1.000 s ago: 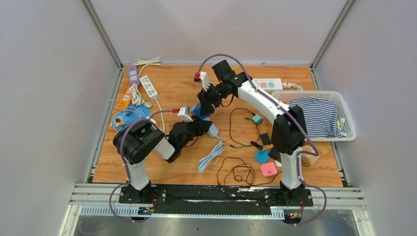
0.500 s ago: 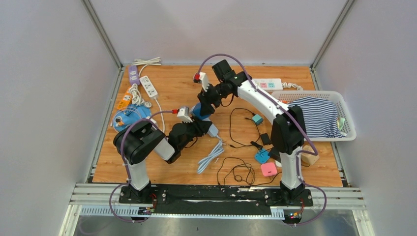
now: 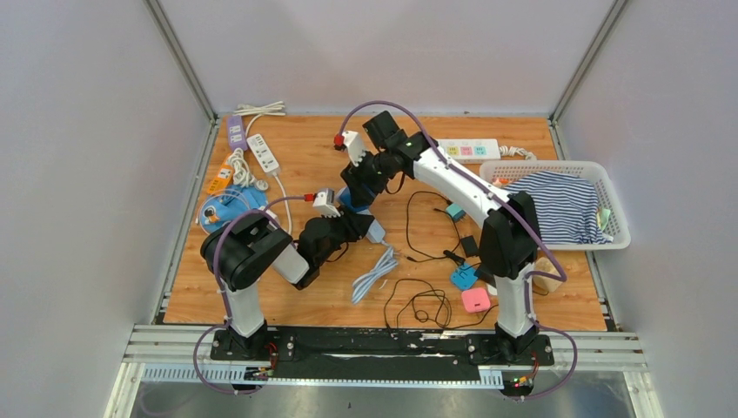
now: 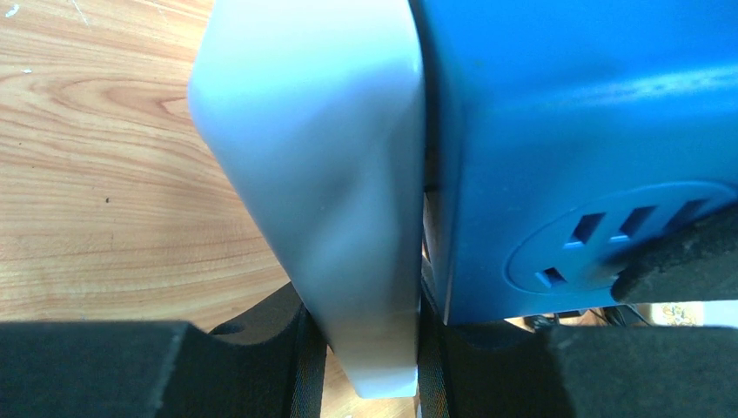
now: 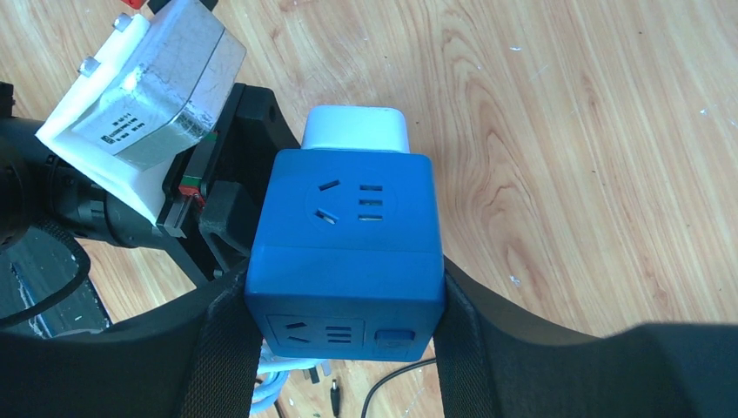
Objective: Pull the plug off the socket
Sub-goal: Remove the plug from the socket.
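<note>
You work in a robot lab cell: plain grey walls (image 3: 78,174), a metal rail (image 3: 609,353), one wooden table (image 3: 305,165).

Bright even light, soft shadows, white plug (image 4: 322,174) between left jaws blurred and glossy, blue socket (image 5: 348,231) between right jaws sharp.

At the middle of the light wooden desk (image 3: 305,161), the white block plug (image 5: 355,131) sits against one side of the blue plastic cube socket (image 5: 348,244). The left claw (image 4: 365,357) clamps the plug and the right claw (image 5: 344,348) the cube. To their right, a striped cloth (image 3: 561,205) lies in a white plastic basket (image 3: 583,246).
</note>
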`<state>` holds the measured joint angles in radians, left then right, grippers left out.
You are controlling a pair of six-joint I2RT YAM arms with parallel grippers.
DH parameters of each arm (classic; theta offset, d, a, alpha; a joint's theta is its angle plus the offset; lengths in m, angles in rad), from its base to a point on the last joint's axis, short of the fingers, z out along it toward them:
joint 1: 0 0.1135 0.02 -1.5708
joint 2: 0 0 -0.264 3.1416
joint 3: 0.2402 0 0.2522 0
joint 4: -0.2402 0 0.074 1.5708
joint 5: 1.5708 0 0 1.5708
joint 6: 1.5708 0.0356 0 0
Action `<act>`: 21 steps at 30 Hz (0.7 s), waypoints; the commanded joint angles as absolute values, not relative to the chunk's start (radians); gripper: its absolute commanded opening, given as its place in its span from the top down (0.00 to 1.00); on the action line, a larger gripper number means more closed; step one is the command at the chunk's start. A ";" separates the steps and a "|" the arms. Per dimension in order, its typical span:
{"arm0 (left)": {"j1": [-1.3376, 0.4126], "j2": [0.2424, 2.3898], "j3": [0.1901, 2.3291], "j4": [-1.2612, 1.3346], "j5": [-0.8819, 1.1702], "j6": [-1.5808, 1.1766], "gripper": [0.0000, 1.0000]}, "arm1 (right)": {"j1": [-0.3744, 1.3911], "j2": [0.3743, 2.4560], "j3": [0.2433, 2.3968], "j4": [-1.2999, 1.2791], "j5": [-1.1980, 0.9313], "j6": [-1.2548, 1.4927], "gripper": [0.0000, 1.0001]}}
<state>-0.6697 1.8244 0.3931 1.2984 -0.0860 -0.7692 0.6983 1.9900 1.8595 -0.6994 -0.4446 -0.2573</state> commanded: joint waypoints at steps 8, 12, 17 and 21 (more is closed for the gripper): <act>-0.683 1.824 0.410 1.331 -0.041 -0.669 1.00 | 0.716 1.993 1.891 -0.909 -0.987 -0.505 1.00; -0.683 1.826 0.410 1.333 -0.040 -0.669 1.00 | 0.715 1.992 1.880 -0.858 -0.791 -0.433 1.00; -0.683 1.830 0.410 1.337 -0.040 -0.670 1.00 | 0.706 1.994 1.821 -0.733 -0.379 -0.304 1.00; -0.683 1.834 0.411 1.344 -0.035 -0.673 1.00 | 0.705 1.997 1.801 -0.710 -0.311 -0.294 1.00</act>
<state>-0.6750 1.8244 0.3931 1.3117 -0.0738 -0.7555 0.6868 1.9774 1.8496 -0.7109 -0.4824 -0.3126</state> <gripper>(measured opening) 0.359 0.627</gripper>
